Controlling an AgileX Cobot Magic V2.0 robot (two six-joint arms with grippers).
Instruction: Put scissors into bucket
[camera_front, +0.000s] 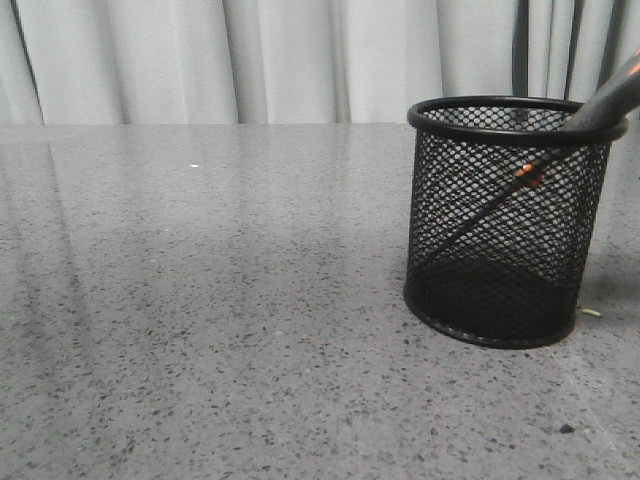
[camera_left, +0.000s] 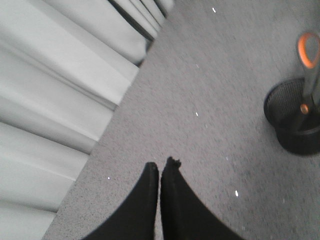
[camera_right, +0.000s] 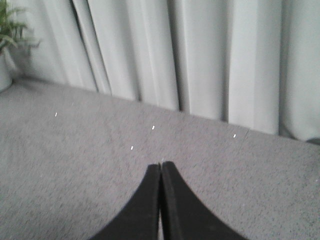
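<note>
The black wire-mesh bucket (camera_front: 508, 220) stands upright on the grey table at the right. The scissors (camera_front: 530, 175) stand slanted inside it, blades down; the grey handle leans over the rim at the upper right. In the left wrist view the bucket (camera_left: 295, 135) shows far off, with the scissors (camera_left: 310, 65) sticking out, orange loop up. My left gripper (camera_left: 161, 166) is shut and empty above the bare table, well apart from the bucket. My right gripper (camera_right: 161, 165) is shut and empty over the table near the curtain. Neither gripper shows in the front view.
A speckled grey table (camera_front: 220, 300) spreads to the left of the bucket. White curtains (camera_front: 250, 60) hang behind the table's far edge. A potted plant (camera_right: 7, 40) stands at the table's corner in the right wrist view.
</note>
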